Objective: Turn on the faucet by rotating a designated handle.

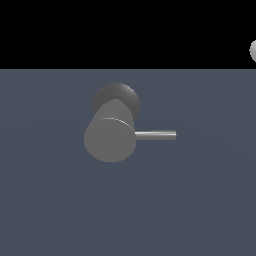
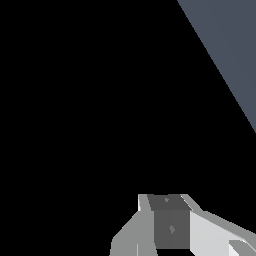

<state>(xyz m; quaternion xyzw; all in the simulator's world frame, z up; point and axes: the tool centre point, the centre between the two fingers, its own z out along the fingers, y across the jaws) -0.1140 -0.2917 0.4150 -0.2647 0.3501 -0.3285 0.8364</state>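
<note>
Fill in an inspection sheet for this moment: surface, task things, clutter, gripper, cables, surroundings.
Surface: flat blue-grey floor, evenly lit.
Faucet: matte grey cylinder with its flat round face toward the exterior camera, dark rounded knob behind it.
Handle: thin grey rod pointing level toward the exterior view's right, nothing touching it.
Clutter: nothing seen.
Gripper: only partly visible in the wrist view, away from the faucet; open or shut cannot be told.
Cables: nothing seen.
Surroundings: black background; a pale rounded shape at the exterior view's right edge, unidentifiable.

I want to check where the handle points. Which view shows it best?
The exterior view: the handle sticks out whole from the faucet toward that view's right. The wrist view shows none of it.
</note>
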